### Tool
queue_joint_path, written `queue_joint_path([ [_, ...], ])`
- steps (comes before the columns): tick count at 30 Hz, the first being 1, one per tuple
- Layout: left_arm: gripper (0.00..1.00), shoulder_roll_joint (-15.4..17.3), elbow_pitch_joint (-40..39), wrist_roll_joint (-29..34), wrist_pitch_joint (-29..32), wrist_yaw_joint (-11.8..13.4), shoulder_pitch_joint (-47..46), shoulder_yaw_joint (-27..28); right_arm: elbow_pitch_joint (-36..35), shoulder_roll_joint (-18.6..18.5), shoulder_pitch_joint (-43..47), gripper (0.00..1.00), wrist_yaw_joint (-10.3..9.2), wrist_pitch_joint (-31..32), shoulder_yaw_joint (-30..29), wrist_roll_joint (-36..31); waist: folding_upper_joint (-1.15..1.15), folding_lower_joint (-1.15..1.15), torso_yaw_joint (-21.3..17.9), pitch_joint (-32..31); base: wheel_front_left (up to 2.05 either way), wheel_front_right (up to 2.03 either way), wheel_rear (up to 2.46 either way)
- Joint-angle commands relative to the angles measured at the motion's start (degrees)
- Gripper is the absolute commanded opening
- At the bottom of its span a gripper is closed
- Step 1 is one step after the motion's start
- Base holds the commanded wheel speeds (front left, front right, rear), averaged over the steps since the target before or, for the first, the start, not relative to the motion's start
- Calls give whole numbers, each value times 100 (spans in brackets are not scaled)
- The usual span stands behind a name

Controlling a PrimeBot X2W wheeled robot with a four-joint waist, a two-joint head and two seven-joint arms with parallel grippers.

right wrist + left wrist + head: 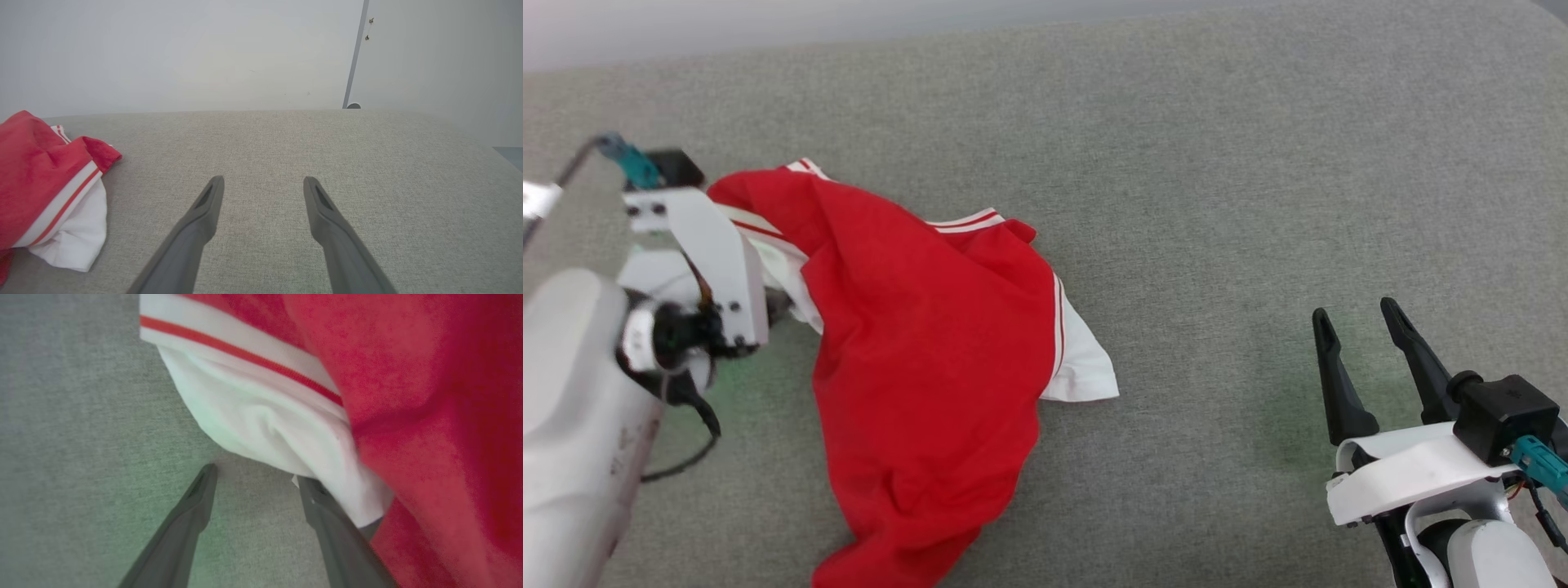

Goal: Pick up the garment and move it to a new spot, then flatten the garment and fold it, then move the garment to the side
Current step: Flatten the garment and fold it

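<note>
One crumpled red white-sleeved jersey shirt [915,327], pick-up apparently pending: left gripper [257,473] spread at its sleeve [265,428], should pinch; right gripper [1356,310] spread, well apart.

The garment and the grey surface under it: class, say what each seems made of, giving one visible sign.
The garment: soft matte fabric, probably a knit; it slumps in loose folds without shine. The grey surface: woven upholstery-like cloth, matte; a fine flecked weave shows, and its far edge rounds off as if padded.
</note>
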Motion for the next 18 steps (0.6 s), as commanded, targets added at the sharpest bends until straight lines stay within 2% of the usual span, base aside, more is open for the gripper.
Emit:
queue_joint_path([
  [1, 100, -32, 63, 15, 61, -14, 152, -77, 7, 4, -5, 100, 2, -43, 28, 13, 0, 0, -35, 17, 0, 0, 0],
  [2, 77, -64, 87, -10, 58, -49, 207, -98, 11, -1, -10, 100, 2, -47, 31, 19, 0, 0, -51, 24, 0, 0, 0],
  [3, 77, -64, 87, -10, 58, -49, 207, -98, 11, -1, -10, 100, 2, -47, 31, 19, 0, 0, -51, 24, 0, 0, 0],
  [4, 30, -123, 94, -64, -6, -111, 254, -93, 16, -8, -17, 100, 2, -51, 31, 21, 0, 0, -63, 32, 0, 0, 0],
  [5, 0, -169, 120, -123, -41, -152, 295, -68, 20, -8, -19, 100, 2, -55, 29, 19, 0, 0, -72, 35, 0, 0, 0],
  [12, 0, -169, 277, -177, -264, -232, 280, 6, 26, -8, 38, 100, 2, -50, -29, -12, 0, 0, -73, 19, 0, 0, 0],
  [18, 0, 83, 73, -63, -228, -183, 176, 20, 35, 4, 89, 100, 2, -18, -109, -46, 0, 0, 47, -83, 0, 0, 0],
])
